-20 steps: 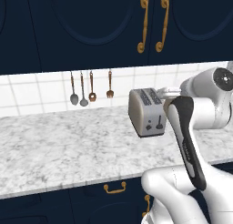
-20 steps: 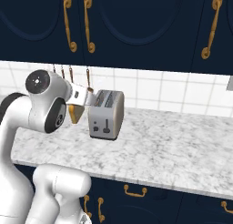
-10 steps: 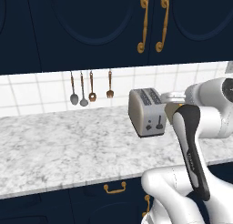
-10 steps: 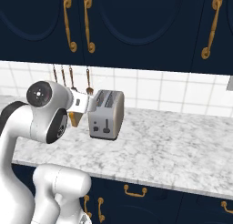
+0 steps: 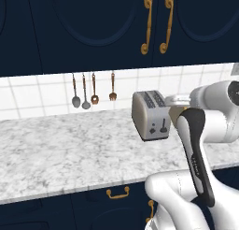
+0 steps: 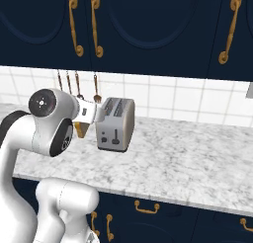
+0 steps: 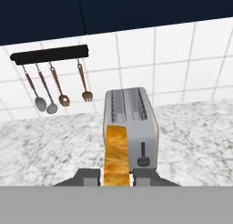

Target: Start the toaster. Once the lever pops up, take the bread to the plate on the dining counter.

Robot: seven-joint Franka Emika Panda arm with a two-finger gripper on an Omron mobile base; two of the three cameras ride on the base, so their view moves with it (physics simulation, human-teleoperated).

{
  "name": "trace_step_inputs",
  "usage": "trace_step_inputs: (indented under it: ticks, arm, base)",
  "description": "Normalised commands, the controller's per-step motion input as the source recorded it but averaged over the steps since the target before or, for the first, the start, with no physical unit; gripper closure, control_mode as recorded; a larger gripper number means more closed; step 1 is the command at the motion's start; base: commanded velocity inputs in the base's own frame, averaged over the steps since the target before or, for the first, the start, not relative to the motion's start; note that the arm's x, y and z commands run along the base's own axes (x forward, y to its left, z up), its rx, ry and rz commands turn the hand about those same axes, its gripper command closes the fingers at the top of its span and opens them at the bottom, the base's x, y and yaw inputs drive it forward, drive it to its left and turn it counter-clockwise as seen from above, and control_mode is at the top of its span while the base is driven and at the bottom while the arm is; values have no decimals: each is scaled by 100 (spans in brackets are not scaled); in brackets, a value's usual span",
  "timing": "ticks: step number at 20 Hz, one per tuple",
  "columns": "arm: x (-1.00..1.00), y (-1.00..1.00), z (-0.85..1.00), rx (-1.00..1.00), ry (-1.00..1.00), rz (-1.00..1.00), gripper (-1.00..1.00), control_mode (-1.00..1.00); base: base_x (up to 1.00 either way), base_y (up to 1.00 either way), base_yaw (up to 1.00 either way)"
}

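The silver-beige toaster [image 5: 150, 115] [image 6: 116, 124] [image 7: 136, 116] stands on the marble worktop near the tiled wall, both slots showing empty from above. Its dark lever [image 7: 143, 160] sits low on the control face turned towards me. My gripper [image 7: 117, 176] hangs in the air in front of the toaster, shut on the bread [image 7: 116, 152], a golden-orange slice held upright between the fingertips [image 7: 88, 175]. The bread [image 6: 81, 130] also peeks out beside my arm, left of the toaster. The plate and the dining counter are out of view.
Several utensils [image 5: 93, 91] hang from a dark rail [image 7: 50, 54] on the tiles left of the toaster. Navy cabinets with brass handles [image 5: 156, 25] hang above, and brass-handled drawers [image 6: 146, 207] run below the worktop edge. Bare marble [image 6: 197, 158] stretches right of the toaster.
My arm's upper joint has sunk and the hand has dropped slightly, still holding the bread in front of the toaster. The toaster has not moved.
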Motion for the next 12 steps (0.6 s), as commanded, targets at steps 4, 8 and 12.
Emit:
trace_step_inputs:
  ticks: [4, 8, 12]
  arm:
    - [0, 0, 0, 0, 0, 0, 100, 100]
    - [0, 0, 0, 0, 0, 0, 100, 100]
    - [0, 0, 0, 0, 0, 0, 100, 100]
  base:
    - [-51, -2, 0]
    - [-44, -4, -15]
    - [-9, -1, -72]
